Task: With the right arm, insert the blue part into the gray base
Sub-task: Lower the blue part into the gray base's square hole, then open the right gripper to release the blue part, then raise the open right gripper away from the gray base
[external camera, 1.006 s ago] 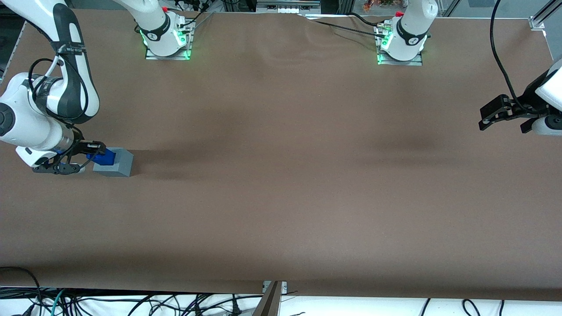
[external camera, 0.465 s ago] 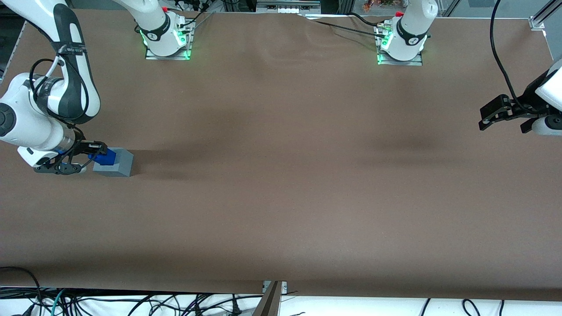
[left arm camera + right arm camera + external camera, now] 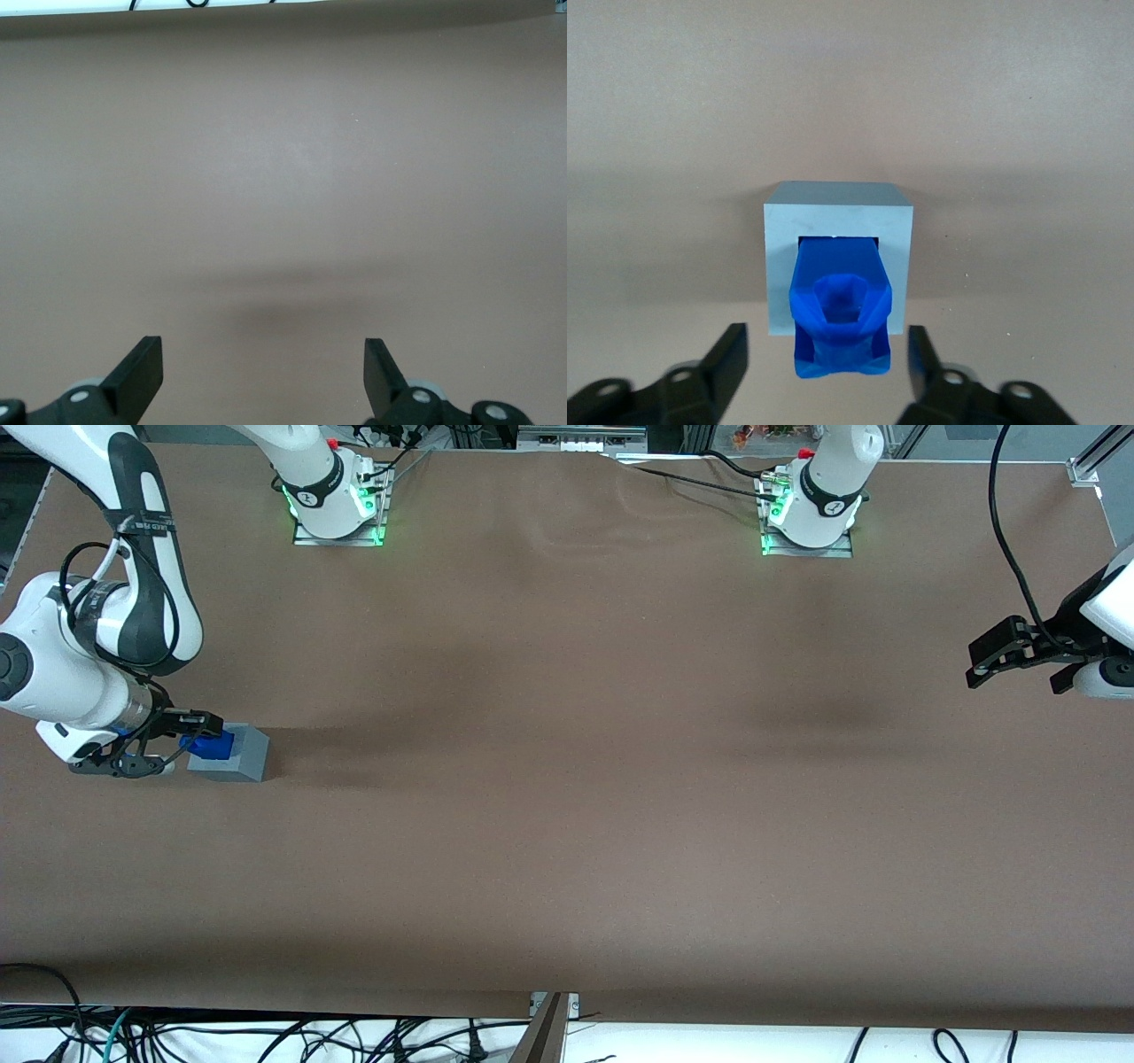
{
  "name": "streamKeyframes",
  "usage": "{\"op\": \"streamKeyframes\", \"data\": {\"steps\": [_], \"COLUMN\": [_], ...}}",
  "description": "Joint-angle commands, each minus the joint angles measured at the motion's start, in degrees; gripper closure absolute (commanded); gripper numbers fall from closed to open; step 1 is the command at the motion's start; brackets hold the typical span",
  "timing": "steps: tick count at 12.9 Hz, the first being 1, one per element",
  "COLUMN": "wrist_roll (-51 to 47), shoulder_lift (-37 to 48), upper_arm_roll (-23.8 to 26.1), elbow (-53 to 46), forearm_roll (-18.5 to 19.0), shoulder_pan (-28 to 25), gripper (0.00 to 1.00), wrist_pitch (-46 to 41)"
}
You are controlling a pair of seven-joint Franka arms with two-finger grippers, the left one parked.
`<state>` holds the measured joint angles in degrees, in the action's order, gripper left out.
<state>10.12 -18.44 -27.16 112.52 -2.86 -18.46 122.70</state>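
Right wrist view shows the blue part [image 3: 839, 312] standing in the square recess of the gray base [image 3: 836, 228], its lumpy top sticking up above the rim and its near edge overhanging the block's front edge. The tool [image 3: 827, 365] hangs just above it with fingers [image 3: 727, 355] spread apart on either side, neither one touching the blue piece.

From the front view, both pieces sit at the left edge of the frame, about mid-height, on the brown surface [image 3: 567, 779], with the blue part [image 3: 215, 744] on top of the gray base [image 3: 232, 756] and the right arm [image 3: 80, 664] bent over them.

The insertion looks largely done and the piece released. Whether it is fully seated cannot be told; a final press may remain.
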Motion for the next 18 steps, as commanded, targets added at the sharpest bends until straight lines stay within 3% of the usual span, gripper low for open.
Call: {"op": "streamKeyframes", "data": {"steps": [1, 6, 12, 15, 18], "wrist_roll": [1.22, 0.96, -7.22, -7.13, -7.22], "shoulder_lift": [0.59, 0.86, 0.77, 1.03, 5.67], "upper_arm_roll": [-0.08, 1.14, 11.60, 12.13, 12.57], "elbow": [0.86, -8.96, -19.52, -27.42, -28.50], "forearm_roll": [-0.92, -1.09, -0.74, -0.83, -0.48], "shoulder_pan": [-0.26, -1.31, -1.67, -1.84, -0.44], "gripper": [0.02, 0.01, 0.01, 0.01, 0.01], "wrist_pitch": [0.87, -5.78, -8.35, -13.53, -16.09]}}
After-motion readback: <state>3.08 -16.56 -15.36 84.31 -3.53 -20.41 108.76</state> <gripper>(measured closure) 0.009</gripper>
